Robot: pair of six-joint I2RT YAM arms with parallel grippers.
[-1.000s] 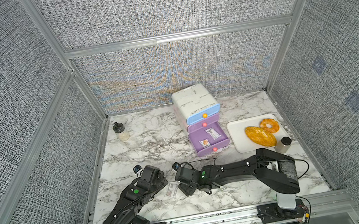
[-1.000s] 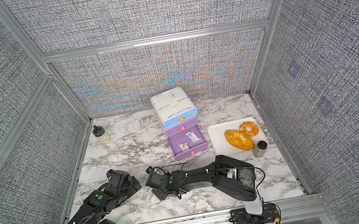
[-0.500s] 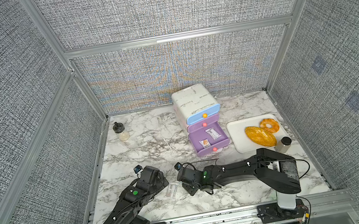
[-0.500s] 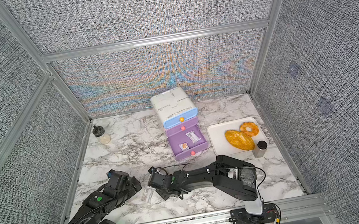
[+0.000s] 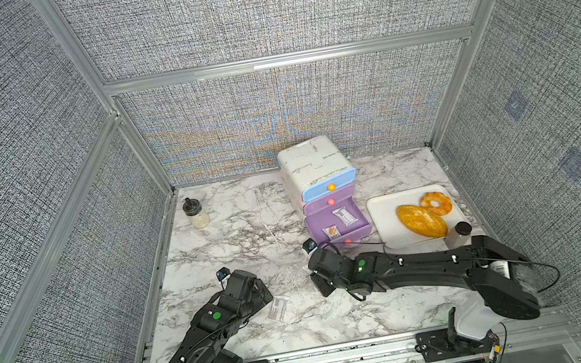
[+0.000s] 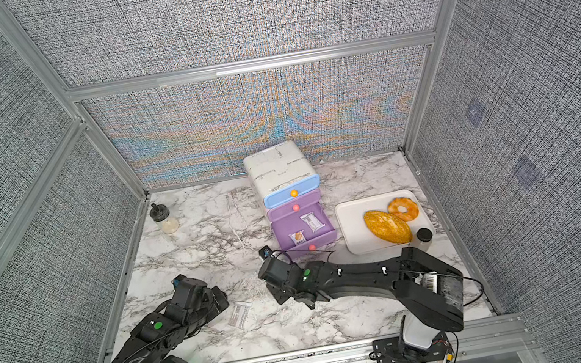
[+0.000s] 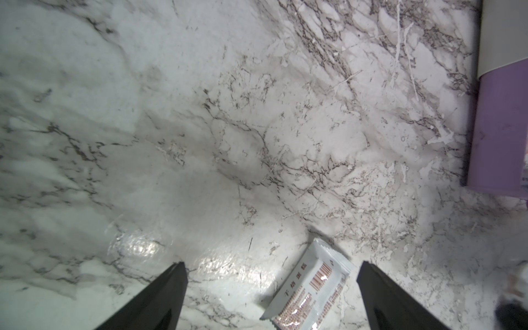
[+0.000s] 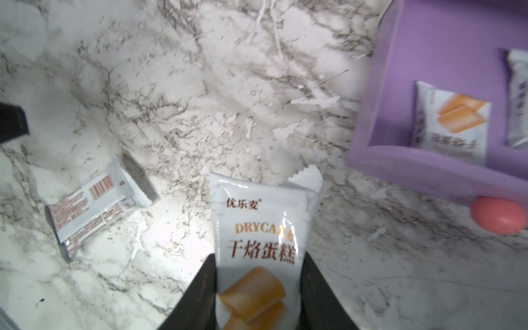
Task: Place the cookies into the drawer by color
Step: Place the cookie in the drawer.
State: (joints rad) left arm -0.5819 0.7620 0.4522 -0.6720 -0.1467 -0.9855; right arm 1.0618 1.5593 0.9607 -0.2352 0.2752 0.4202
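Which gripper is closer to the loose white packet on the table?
Left. The left gripper hangs open right beside the loose white packet; the right gripper, shut on a second packet, is farther off, toward the purple drawer.

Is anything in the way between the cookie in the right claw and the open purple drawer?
No, nothing visible. The right gripper holds the white cookie near the open drawer, with only bare table between. Two cookies lie inside, with room left.
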